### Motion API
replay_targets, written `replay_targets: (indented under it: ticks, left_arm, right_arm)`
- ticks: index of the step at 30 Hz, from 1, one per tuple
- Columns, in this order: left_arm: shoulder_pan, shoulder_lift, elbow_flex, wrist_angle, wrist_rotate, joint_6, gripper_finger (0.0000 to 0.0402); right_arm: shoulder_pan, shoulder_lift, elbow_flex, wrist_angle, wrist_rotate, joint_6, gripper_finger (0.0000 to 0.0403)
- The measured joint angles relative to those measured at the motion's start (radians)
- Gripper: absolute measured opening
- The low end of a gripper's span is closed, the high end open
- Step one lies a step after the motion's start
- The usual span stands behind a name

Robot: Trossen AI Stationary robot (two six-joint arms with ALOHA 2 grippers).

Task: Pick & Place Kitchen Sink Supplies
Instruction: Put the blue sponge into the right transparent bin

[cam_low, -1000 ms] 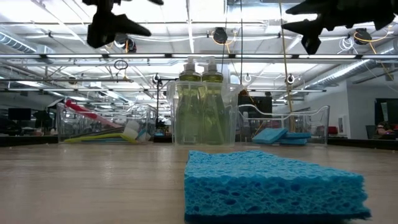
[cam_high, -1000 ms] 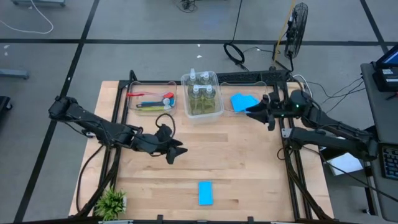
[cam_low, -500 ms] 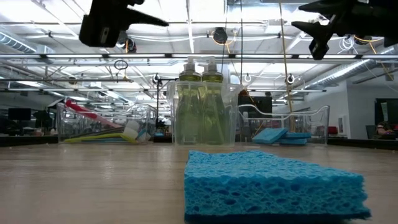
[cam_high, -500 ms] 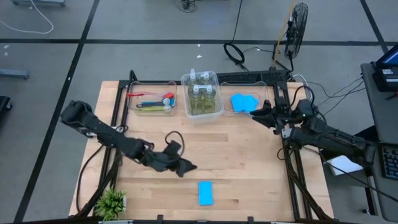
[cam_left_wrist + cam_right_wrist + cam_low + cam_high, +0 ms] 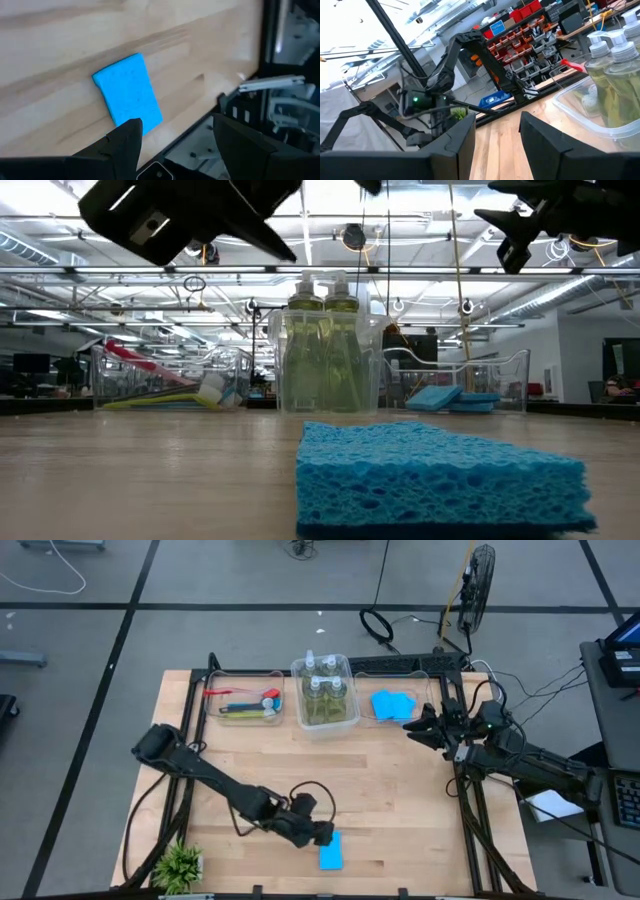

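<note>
One blue sponge (image 5: 330,851) lies flat near the table's near edge; it fills the foreground of the low view (image 5: 440,480). My left gripper (image 5: 323,834) hovers open just to the far left of it. In the left wrist view the sponge (image 5: 127,95) lies ahead of the fingers, none of it between them (image 5: 175,135). My right gripper (image 5: 415,728) hangs open in the air beside the right-hand bin, with nothing between its fingers (image 5: 497,135). Bottles of yellow-green liquid (image 5: 326,690), brushes (image 5: 243,700) and more blue sponges (image 5: 393,705) sit in three clear bins.
The three clear bins stand in a row along the far edge: brush bin (image 5: 215,712), bottle bin (image 5: 297,670), sponge bin (image 5: 368,718). A small green plant (image 5: 180,865) stands at the near left corner. Bare wood lies between the bins and the lone sponge.
My left gripper has swept from the middle left of the table toward the near edge and the right, sinking and rolling about its own axis, and now stands by the lone blue sponge. My right gripper has drawn back slightly from the sponge bin. The sponge has not moved.
</note>
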State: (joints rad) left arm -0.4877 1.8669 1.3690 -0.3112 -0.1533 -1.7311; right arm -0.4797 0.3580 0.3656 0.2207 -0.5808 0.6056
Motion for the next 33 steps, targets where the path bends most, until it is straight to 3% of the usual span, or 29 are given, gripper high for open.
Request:
replay_targets:
  ticks: [7, 11, 20, 33]
  left_arm:
    - [0.000, 0.074, 0.033, -0.025, 0.010, -0.147, 0.0243]
    - [0.000, 0.115, 0.033, -0.007, 0.065, -0.214, 0.0243]
    - [-0.001, 0.199, 0.033, 0.010, 0.108, -0.253, 0.0243]
    - [0.017, 0.212, 0.033, -0.040, 0.127, -0.273, 0.0243]
  right_arm:
    - [0.000, 0.000, 0.000, -0.002, 0.000, -0.026, 0.0141]
    - [0.000, 0.000, 0.000, -0.003, 0.000, -0.027, 0.0141]
    - [0.000, 0.000, 0.000, -0.004, 0.000, -0.027, 0.0141]
    - [0.000, 0.000, 0.000, -0.007, 0.001, -0.043, 0.0141]
